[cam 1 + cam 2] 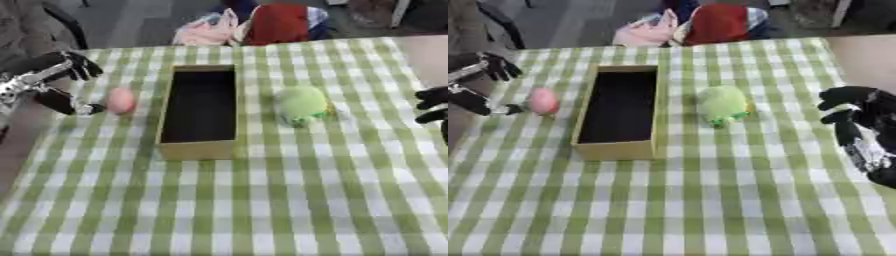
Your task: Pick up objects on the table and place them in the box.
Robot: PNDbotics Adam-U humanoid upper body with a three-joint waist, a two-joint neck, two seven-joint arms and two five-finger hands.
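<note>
A yellow box (199, 149) with a dark empty inside stands upright in the middle of the checked table. A small pink egg-shaped thing (120, 100) lies left of the box. My left hand (58, 82) sits just left of it, fingers spread above and the thumb low beside the pink thing, nothing held. A green plush toy (722, 104) lies right of the box. My right hand (856, 112) hovers at the table's right edge, well right of the toy, fingers slightly curled and empty.
The green-and-white checked cloth (262, 210) covers the table. Pink and red bundles of cloth (262, 25) lie beyond the far edge. The table's left edge runs close by my left hand.
</note>
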